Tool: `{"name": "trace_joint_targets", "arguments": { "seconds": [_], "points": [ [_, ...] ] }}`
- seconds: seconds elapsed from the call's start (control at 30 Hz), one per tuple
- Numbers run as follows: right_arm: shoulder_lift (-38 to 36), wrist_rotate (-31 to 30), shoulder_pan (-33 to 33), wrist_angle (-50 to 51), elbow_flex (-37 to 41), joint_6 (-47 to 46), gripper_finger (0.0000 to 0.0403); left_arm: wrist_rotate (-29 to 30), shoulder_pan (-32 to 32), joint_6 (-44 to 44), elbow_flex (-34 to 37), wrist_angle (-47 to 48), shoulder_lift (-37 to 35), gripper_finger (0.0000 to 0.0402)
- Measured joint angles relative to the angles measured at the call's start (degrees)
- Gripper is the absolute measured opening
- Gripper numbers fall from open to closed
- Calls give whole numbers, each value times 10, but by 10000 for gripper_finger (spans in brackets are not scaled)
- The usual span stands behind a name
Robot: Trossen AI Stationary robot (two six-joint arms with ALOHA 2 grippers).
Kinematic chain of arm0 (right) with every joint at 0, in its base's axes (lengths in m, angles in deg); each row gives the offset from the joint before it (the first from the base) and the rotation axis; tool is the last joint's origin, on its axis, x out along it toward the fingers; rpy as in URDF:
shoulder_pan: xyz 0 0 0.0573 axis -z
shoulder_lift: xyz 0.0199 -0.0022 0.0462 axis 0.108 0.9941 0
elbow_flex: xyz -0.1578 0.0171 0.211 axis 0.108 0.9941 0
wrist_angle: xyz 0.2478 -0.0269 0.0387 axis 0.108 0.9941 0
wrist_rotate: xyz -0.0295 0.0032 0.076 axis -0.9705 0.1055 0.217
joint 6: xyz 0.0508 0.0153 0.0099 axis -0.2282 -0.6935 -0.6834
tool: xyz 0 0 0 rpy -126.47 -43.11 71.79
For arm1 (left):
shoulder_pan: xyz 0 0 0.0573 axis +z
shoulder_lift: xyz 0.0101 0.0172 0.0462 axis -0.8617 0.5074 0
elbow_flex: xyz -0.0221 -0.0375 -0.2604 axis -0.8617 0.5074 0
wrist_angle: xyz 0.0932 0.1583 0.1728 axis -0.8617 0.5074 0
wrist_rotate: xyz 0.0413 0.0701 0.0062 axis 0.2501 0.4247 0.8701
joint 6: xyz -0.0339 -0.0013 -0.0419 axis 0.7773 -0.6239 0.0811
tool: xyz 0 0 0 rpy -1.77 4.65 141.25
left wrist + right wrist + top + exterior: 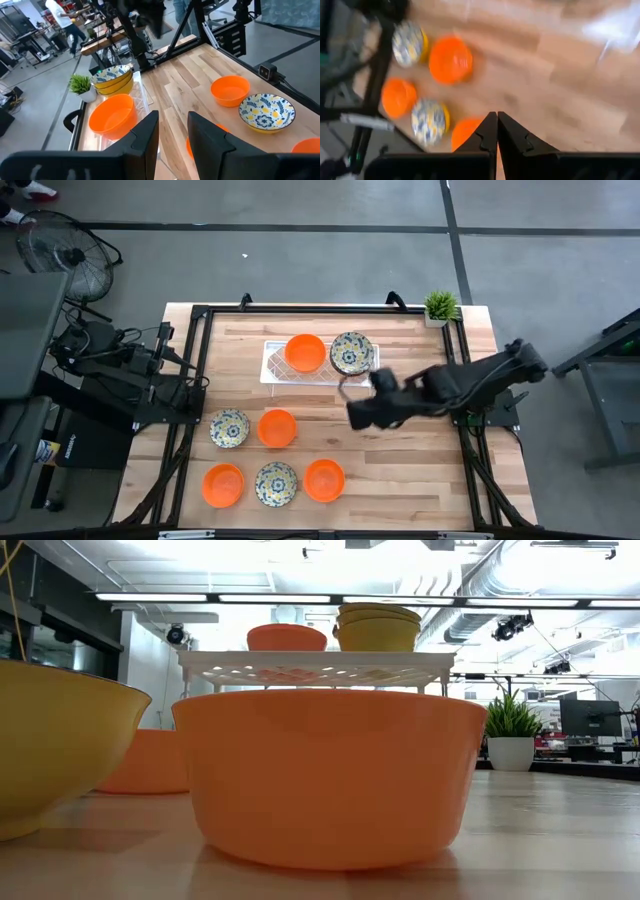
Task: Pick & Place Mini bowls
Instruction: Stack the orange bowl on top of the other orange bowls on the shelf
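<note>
Five mini bowls stand on the table near its near edge: a floral one [229, 428], orange ones [277, 427] [223, 484] [324, 479], and a floral one [276, 483]. On the white tray [275, 370] sit an orange bowl [305, 352] and a stack of floral bowls [351, 352]. My right gripper [355, 415] [496, 125] hovers shut and empty over bare wood between the tray and the loose bowls. My left gripper [172, 131] is open and empty at the table's left edge.
A small potted plant [440, 306] stands at the far right corner. Black frame rails [200, 360] run along the table's sides. Bare wood lies on the table's right half [420, 470]. In the left wrist view, people stand in the room beyond the table [60, 20].
</note>
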Motion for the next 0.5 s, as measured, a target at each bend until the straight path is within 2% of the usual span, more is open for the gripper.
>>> {"name": "trace_joint_targets", "arguments": {
  "seconds": [0.1, 0.3, 0.5],
  "points": [
    [37, 52, -26, 8, -13, -62, 0, -2, 0, 0, 0, 0, 0, 99],
    [96, 108, -83, 0, -14, -197, 0, -2, 0, 0, 0, 3, 0, 99],
    [156, 168, -112, -52, -14, -262, 0, -3, 0, -5, 0, 12, 0, 99]
  ]
}}
